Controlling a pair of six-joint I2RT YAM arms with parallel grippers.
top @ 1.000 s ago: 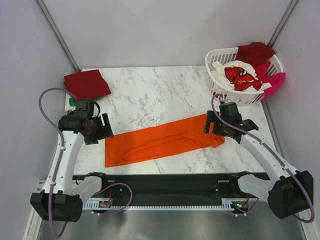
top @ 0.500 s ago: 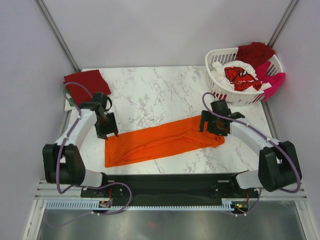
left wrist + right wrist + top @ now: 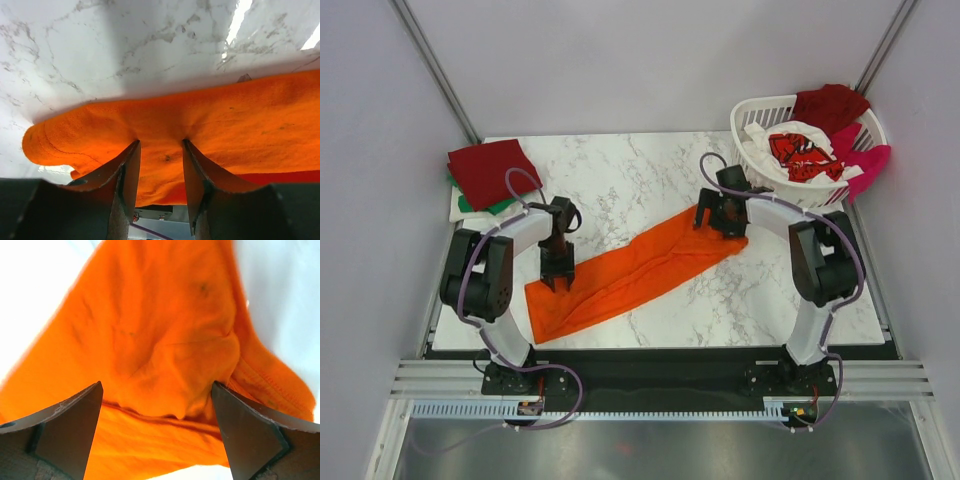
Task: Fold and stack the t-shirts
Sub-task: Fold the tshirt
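The bright orange t-shirt (image 3: pixel 640 265) lies folded into a long strip, slanting from near left to far right across the marble table (image 3: pixel 620 170). My left gripper (image 3: pixel 557 278) is part open over its left end. In the left wrist view (image 3: pixel 160 142) the cloth (image 3: pixel 225 120) lies flat on the table. My right gripper (image 3: pixel 720 215) is open around the right end. In the right wrist view (image 3: pixel 157 385) its fingers stand fairly wide, with a thick bunch of orange cloth (image 3: pixel 150 315) filling the gap between them.
A folded dark red shirt (image 3: pixel 490 165) lies on a green one (image 3: pixel 475 206) at the far left corner. The white slatted basket (image 3: pixel 750 125) at far right holds the white red-printed (image 3: pixel 800 150), dark red (image 3: pixel 830 105) and magenta (image 3: pixel 870 165) shirts.
Both grippers came down onto the shirt's ends, and the left one partly closed. The right end moved away and to the left, so the strip now lies more slanted. The left gripper moved right.
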